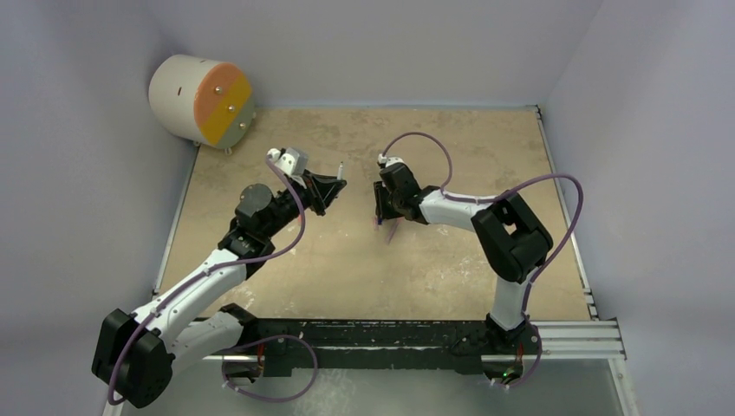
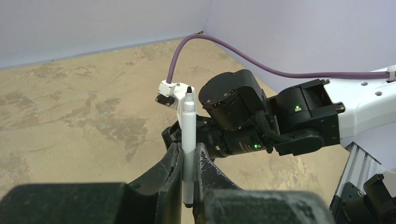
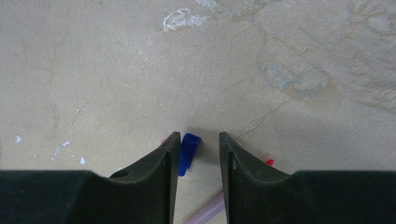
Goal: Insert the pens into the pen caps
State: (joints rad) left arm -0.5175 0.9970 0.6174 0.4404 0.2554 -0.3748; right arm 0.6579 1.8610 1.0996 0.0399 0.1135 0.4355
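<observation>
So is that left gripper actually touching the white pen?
Touching. The left wrist view shows the white pen clamped upright in the left gripper, both fingers pressed against it with no gap on either side.

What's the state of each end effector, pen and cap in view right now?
Left end effector: shut on the white pen.
White pen: gripped mid-body, dark tip bare, no cap on.
Right end effector: open, low over the table, straddling the blue cap.
Blue cap: lying on the table, not gripped, on no pen.
Mauve pen: lying on the table, only a short stretch visible.
</observation>
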